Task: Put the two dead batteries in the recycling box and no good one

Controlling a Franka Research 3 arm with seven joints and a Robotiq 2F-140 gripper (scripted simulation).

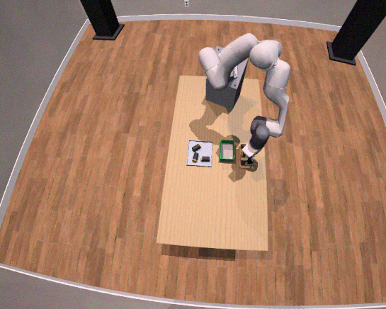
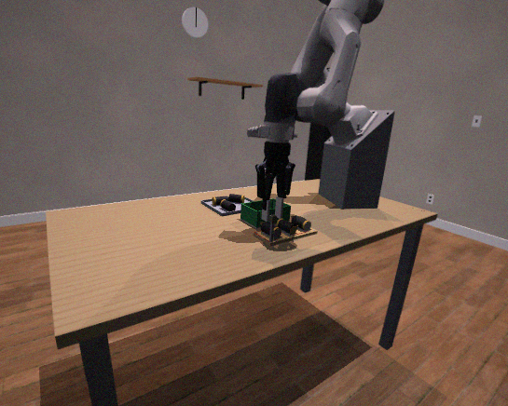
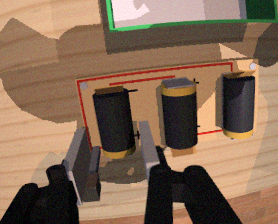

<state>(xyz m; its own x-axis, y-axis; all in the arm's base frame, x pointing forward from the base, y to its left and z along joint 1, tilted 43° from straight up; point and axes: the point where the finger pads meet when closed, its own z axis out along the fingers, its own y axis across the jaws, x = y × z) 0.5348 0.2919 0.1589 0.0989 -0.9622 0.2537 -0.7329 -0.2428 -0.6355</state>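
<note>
Fingers (image 1: 251, 160) (image 2: 280, 207): released, parted near your left battery (image 2: 270, 230) (image 3: 114, 122), wrist frame's centre left.
Green box (image 1: 221, 150) (image 2: 251, 215) (image 3: 190, 25): upright, your wrist frame's upper right.

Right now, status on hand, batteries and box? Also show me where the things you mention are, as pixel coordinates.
Hand (image 1: 250, 160) (image 2: 273, 215) (image 3: 114, 139) open over the board's end battery (image 3: 115, 122), not gripping. Three batteries on board (image 3: 155, 111), three on tray (image 1: 204, 152). Green box (image 1: 227, 161) (image 2: 250, 216) (image 3: 190, 25) upright.

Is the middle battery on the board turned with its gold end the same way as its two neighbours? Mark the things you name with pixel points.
No, its gold end (image 3: 179, 90) is toward the green box (image 3: 190, 25), while both neighbours' face away.
</note>
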